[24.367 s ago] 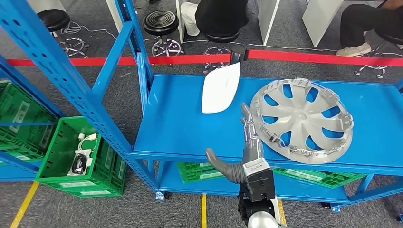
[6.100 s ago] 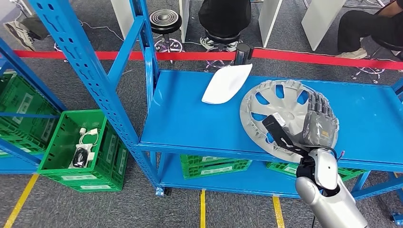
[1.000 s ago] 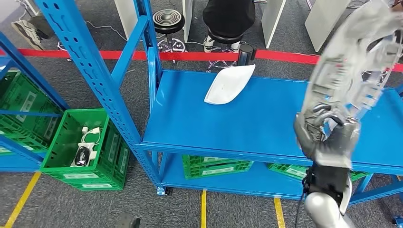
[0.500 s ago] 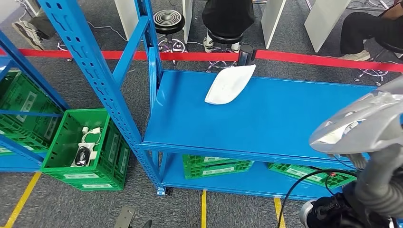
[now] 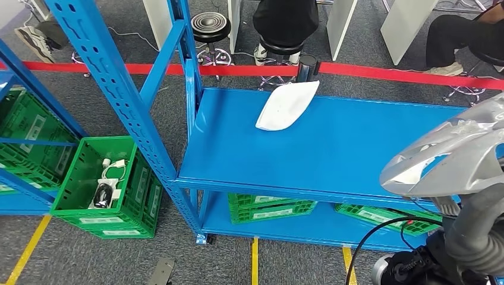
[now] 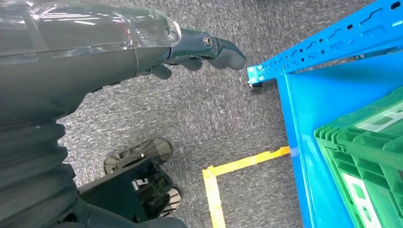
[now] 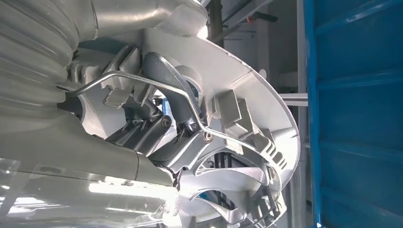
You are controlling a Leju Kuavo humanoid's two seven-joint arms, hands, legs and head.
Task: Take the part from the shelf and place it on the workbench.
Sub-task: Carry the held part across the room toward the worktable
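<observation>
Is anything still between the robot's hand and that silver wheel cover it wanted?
No. The right hand already grips the silver plastic wheel cover, its fingers hooked through the openings. The cover is off the blue shelf.

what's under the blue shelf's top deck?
Under the blue metal shelf deck sit two green plastic crates on the lower level. Their contents are covered by the deck.

Factory workshop — blue steel racking (image 5: 113, 89), green parts crates (image 5: 101, 187), taped floor lines (image 5: 380, 72).
</observation>
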